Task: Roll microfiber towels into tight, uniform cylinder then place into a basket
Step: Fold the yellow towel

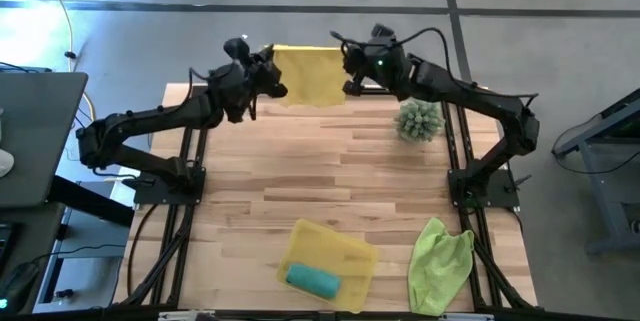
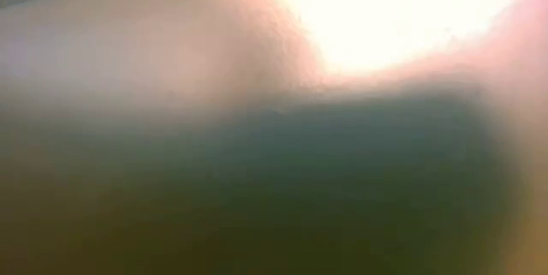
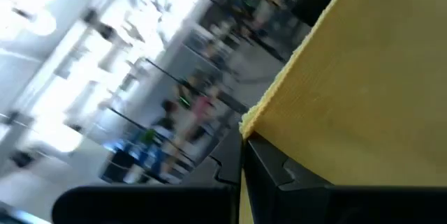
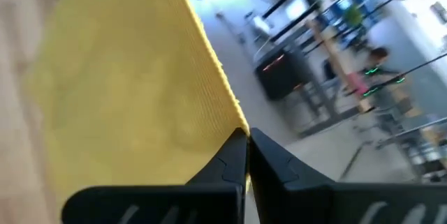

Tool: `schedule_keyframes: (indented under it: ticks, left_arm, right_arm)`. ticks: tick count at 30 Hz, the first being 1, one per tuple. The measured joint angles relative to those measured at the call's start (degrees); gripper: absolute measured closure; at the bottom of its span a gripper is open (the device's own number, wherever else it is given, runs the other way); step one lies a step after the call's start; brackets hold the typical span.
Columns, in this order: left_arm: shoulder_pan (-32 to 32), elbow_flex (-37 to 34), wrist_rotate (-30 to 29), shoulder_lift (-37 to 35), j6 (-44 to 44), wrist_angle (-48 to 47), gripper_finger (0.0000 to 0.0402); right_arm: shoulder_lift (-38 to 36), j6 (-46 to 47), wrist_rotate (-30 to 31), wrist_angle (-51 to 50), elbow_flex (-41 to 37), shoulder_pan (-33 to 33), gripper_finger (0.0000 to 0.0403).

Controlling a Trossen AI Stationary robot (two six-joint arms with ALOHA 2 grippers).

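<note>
Both grippers pinch yellow towel [image 1: 308, 74] (waffle-textured) — spread flat.

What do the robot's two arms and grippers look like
Both arms are black, built of jointed tubular segments on black frame bases, with dark cables looping over them. The left gripper and right gripper each have two flat, black, angular fingers. A small green light glows on the right arm's wrist.

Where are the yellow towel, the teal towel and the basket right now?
yellow towel [image 1: 308, 73], high view, middle of the cloth stretched between the two arms at the table's far edge.
teal towel [image 1: 312, 280], high view, middle of the roll lying in the basket.
basket [image 1: 340, 246], high view, bare floor beside the roll.
</note>
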Motion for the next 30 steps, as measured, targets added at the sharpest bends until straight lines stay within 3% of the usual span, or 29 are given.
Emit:
schedule_keyframes:
  ticks: [4,8,11,17,23,30]
  left_arm:
    - [-2.26,0.24,1.78,1.24,-10.77,-18.74,0.0401]
    - [-5.36,-0.21,11.95,4.58,-30.27,-38.6,0.0401]
    - [-8.48,-2.72,17.92,7.18,-37.88,-41.88,0.0401]
    - [-17.63,-5.87,22.8,14.1,-47.25,-40.81,0.0401]
    - [-24.12,-5.28,19.79,18.04,-50.47,-40.18,0.0401]
    - [-24.01,-4.91,7.15,17.56,-45.75,-39.41,0.0401]
  right_arm:
    - [0.83,8.07,-0.49,-9.3,-1.81,2.73,0.0403]
    - [1.07,15.83,-5.6,-10.56,-14.46,5.67,0.0403]
    - [-0.05,21.38,-9.03,-5.58,-24.9,8.46,0.0403]
    - [-0.39,29.12,-8.62,4.99,-39.61,18.43,0.0403]
    - [-0.42,31.81,-7.2,8.49,-42.6,24.38,0.0403]
    - [-0.42,25.81,-1.74,9.86,-42.56,20.11,0.0403]
